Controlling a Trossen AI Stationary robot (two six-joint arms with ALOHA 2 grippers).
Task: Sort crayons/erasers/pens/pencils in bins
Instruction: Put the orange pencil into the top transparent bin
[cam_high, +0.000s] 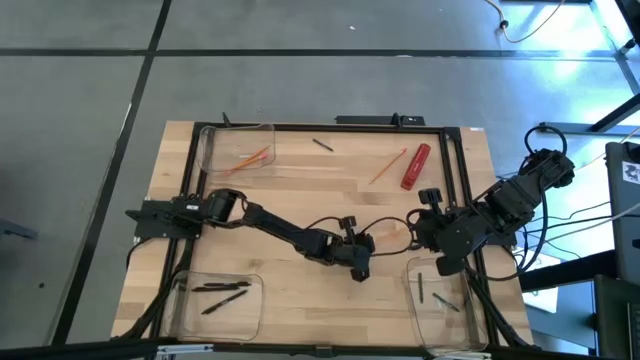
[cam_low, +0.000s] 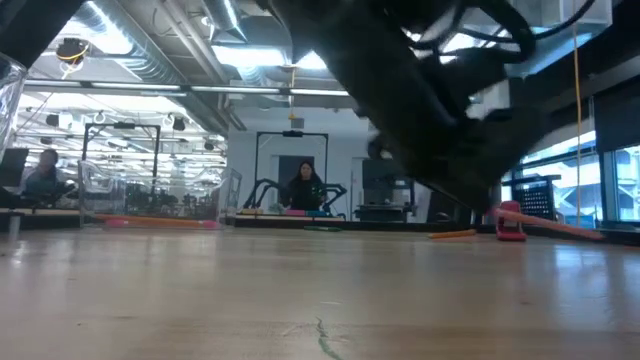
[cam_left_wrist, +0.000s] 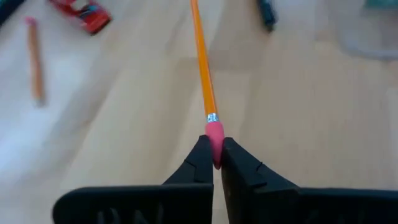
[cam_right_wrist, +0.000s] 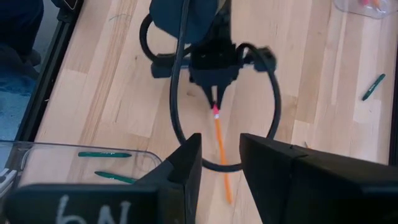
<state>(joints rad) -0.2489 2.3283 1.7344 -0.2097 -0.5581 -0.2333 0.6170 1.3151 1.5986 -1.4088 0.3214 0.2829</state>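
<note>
Left wrist view: left gripper pinched shut on the pink eraser end of a pencil, whose shaft runs out over the wooden table near mid-table, well apart from the pencil bin. Judged light and stiff, but the rubbery tip is a poor hold and could pivot; mid-shaft would be steadier. Right gripper hovers well above the pencil, fingers parted and empty; smooth plank surface, open workshop with seated people beyond.
</note>
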